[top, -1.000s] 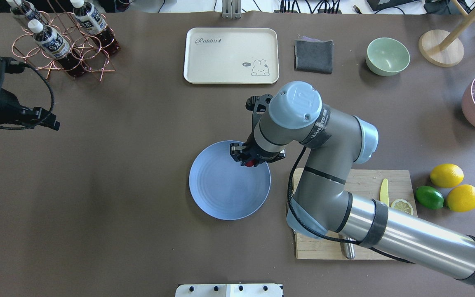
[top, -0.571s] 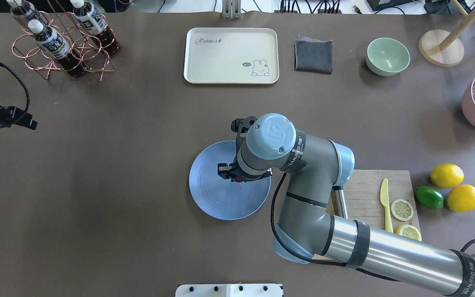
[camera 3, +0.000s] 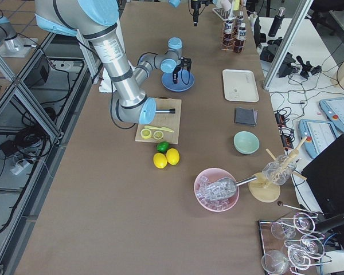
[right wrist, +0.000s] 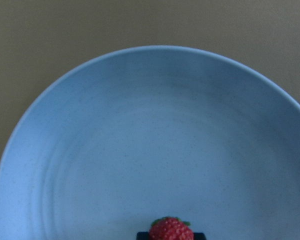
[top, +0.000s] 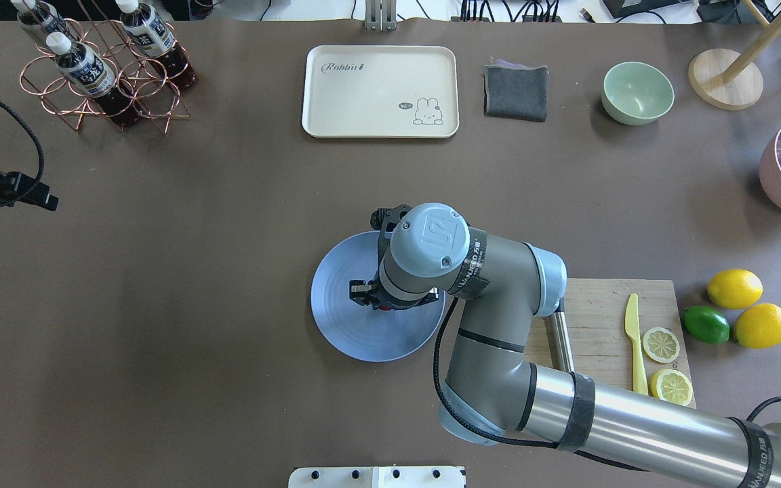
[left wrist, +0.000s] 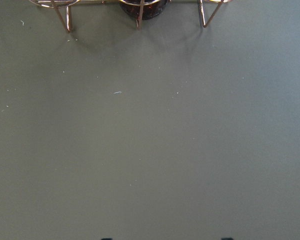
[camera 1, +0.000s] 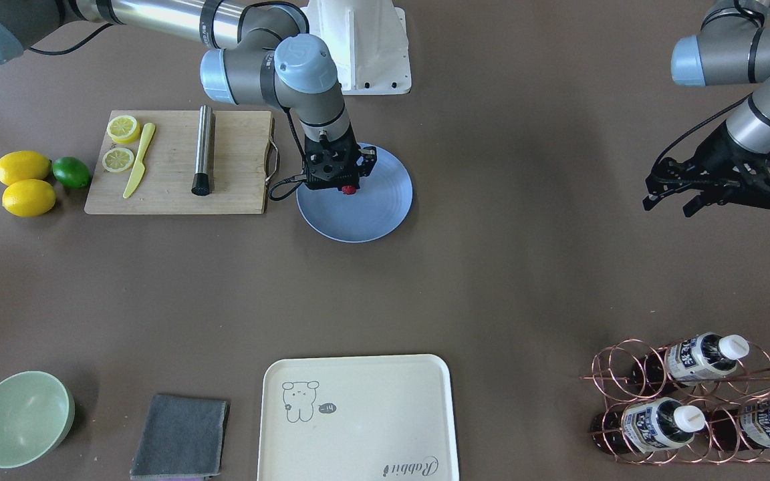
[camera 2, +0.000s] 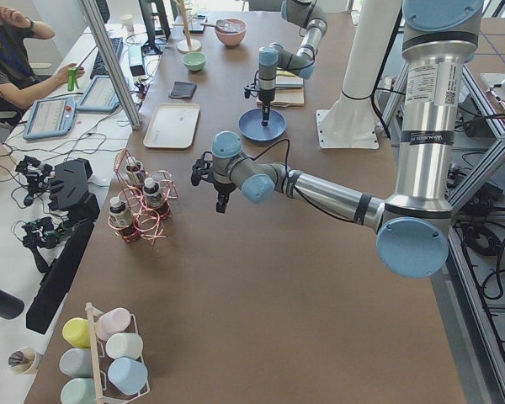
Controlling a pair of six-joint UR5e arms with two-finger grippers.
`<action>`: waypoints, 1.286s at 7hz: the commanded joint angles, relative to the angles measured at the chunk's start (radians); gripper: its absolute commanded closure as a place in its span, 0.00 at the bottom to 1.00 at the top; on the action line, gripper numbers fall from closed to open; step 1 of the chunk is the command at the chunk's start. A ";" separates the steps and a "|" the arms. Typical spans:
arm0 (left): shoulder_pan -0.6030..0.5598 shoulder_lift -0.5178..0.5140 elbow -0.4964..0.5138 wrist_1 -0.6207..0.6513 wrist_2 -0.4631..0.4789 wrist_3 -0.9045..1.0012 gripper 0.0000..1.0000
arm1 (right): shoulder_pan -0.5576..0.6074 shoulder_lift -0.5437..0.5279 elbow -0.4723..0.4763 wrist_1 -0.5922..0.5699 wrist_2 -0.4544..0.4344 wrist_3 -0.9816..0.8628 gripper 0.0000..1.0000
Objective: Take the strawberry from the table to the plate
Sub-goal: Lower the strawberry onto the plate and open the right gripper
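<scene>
The small red strawberry [right wrist: 171, 230] sits between the fingers of my right gripper [camera 1: 346, 188], which is shut on it. It hangs low over the middle of the round light-blue plate [top: 356, 339]; I cannot tell whether it touches the plate. From overhead the wrist hides most of the gripper, and only a red speck of the strawberry [top: 384, 306] shows. The plate [camera 1: 375, 220] lies on the brown table [top: 228, 271]. My left gripper [camera 1: 667, 207] hangs open and empty above bare table at the far left, near the bottle rack.
Right of the plate lies a wooden cutting board [top: 601, 305] with a yellow knife, lemon slices and a metal rod. Beyond it are two lemons and a lime [top: 706, 324]. A cream tray [top: 380, 91], grey cloth, green bowl [top: 636, 92] and bottle rack [top: 102, 68] line the far edge.
My right arm has carried the strawberry from the plate's far right rim toward its middle. The left arm has drawn back toward the view's left edge.
</scene>
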 commanded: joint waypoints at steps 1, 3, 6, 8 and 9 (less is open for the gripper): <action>-0.001 0.001 -0.003 0.000 -0.014 -0.001 0.20 | -0.001 -0.001 -0.001 0.000 -0.003 0.000 1.00; -0.001 0.001 -0.002 0.000 -0.017 -0.001 0.20 | -0.001 0.001 -0.002 0.000 -0.003 0.001 0.48; -0.001 0.000 -0.002 0.003 -0.019 -0.001 0.20 | 0.016 0.005 0.014 0.000 -0.001 0.004 0.00; -0.031 -0.004 -0.002 0.014 -0.019 0.002 0.20 | 0.194 -0.062 0.162 -0.104 0.147 -0.017 0.00; -0.070 -0.005 0.006 0.015 -0.026 0.019 0.20 | 0.331 -0.134 0.221 -0.138 0.255 -0.126 0.00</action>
